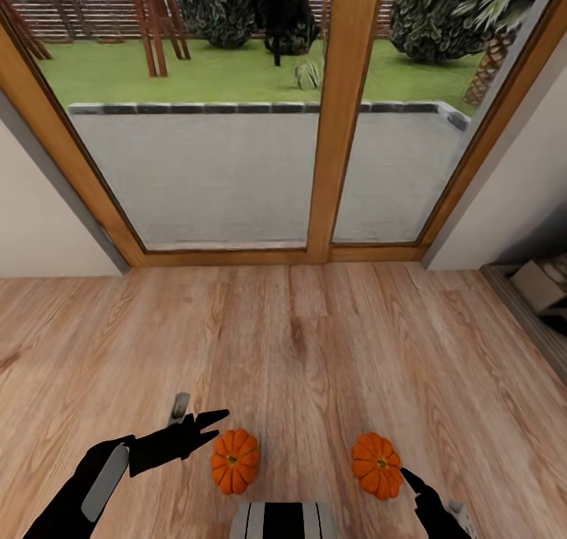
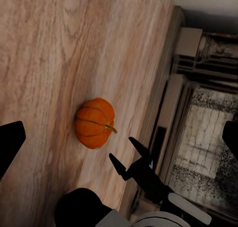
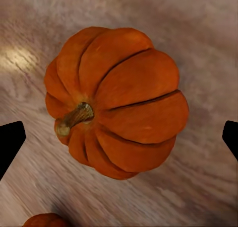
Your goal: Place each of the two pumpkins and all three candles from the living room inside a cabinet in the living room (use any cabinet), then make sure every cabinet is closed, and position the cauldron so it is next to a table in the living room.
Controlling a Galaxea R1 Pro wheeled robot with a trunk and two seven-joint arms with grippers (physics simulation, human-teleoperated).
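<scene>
Grey-and-black striped robot trunk [image 1: 283,521] sits at the bottom edge of the head view, cut off by the frame. Just ahead of it, two small bright-orange ribbed pumpkins rest on the light wooden plank floor [image 1: 315,342]: the left pumpkin [image 1: 235,461] and the right pumpkin [image 1: 376,465], well apart from each other. The black left gripper [image 1: 211,428] hangs just beside the left pumpkin, its two fingers spread to a moderate gap, holding nothing and apart from the fruit. The black right gripper [image 1: 411,480] points at the right pumpkin's near side; only one finger is clear, the rest is cut off at the frame edge, and contact cannot be confirmed. Beyond the floor stands a wood-framed glazed patio door [image 1: 339,130]. A low shelf rack [image 1: 543,295] is partly cut off at the right edge.

Left wrist view: the left gripper's fingertips [image 2: 11,142] sit at opposite frame edges, set wide, nothing held between them. One pumpkin [image 2: 95,122] lies on the planks, with the right gripper [image 2: 128,156] near it, fingers parted. The shelf rack [image 2: 198,132] appears blurred; its contents are hard to make out.

Right wrist view: the right pumpkin [image 3: 116,122] lies between the wide-spread fingertips [image 3: 10,142], stem tilted sideways, untouched by either. A sliver of the other pumpkin [image 3: 44,220] is cut off at the frame edge.
</scene>
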